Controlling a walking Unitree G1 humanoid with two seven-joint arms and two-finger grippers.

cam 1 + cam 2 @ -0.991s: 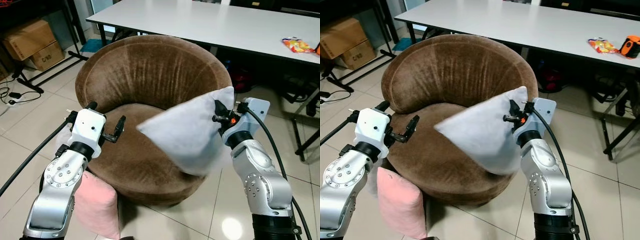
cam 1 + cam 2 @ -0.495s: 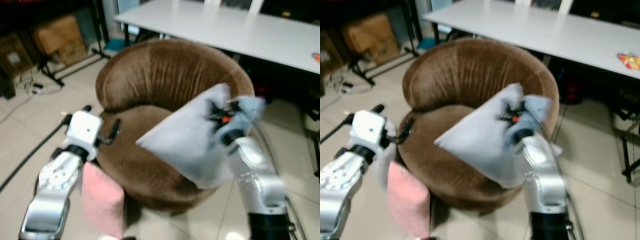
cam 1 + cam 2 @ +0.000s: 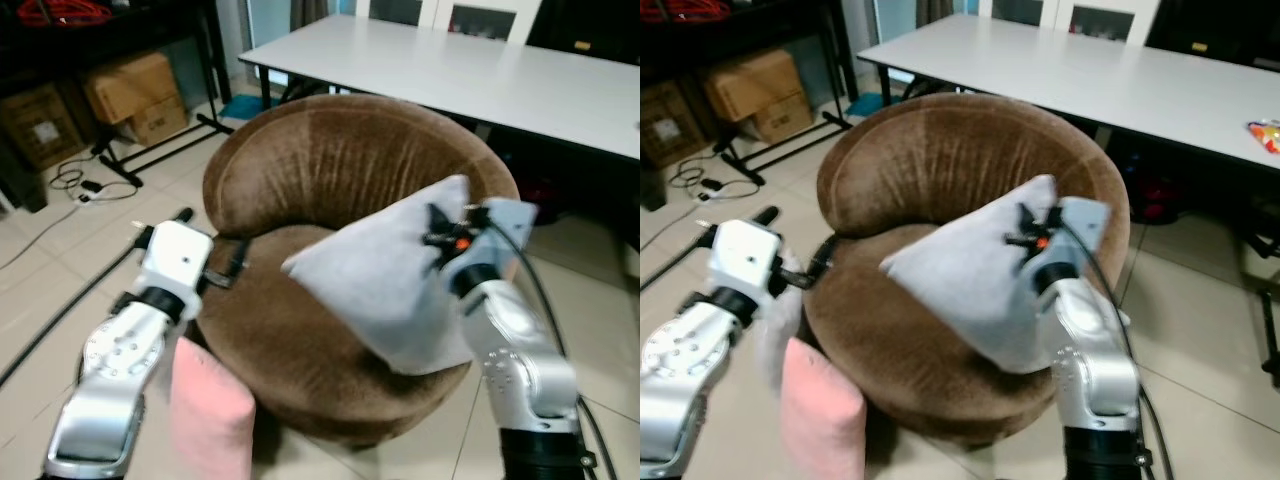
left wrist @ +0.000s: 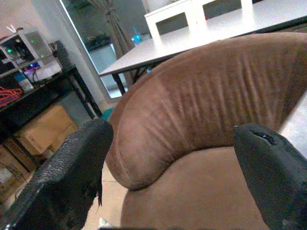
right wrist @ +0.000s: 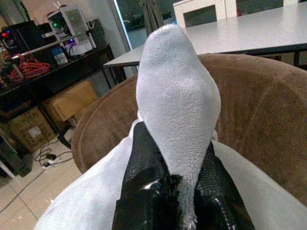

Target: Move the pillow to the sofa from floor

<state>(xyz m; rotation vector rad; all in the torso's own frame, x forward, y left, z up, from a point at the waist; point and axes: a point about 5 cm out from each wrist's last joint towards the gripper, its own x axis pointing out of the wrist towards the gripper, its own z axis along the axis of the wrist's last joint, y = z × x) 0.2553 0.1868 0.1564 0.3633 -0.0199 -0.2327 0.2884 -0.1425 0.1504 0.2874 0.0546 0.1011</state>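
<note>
Left eye view looks down on a tiled floor with a round brown sofa standing in the middle of it. Behind the sofa runs a long white table. To the robot's left stand a dark rack and cardboard boxes, with cables lying on the tiles nearby. A pink pillow leans against the sofa's front, beside the left arm.

The right gripper has its two fingers pressed together on a corner of the grey pillow, which hangs above the sofa seat, its pointed end reaching toward the middle of the seat. The left gripper hovers at the sofa's left edge with its fingers spread wide and nothing between them.

Compared with a second ago, the whole picture has shifted: the camera now takes in more of the rack, the boxes and the cables, and the sofa sits further right. The grey pillow is held in the same pinch as before, and the left gripper remains empty.
</note>
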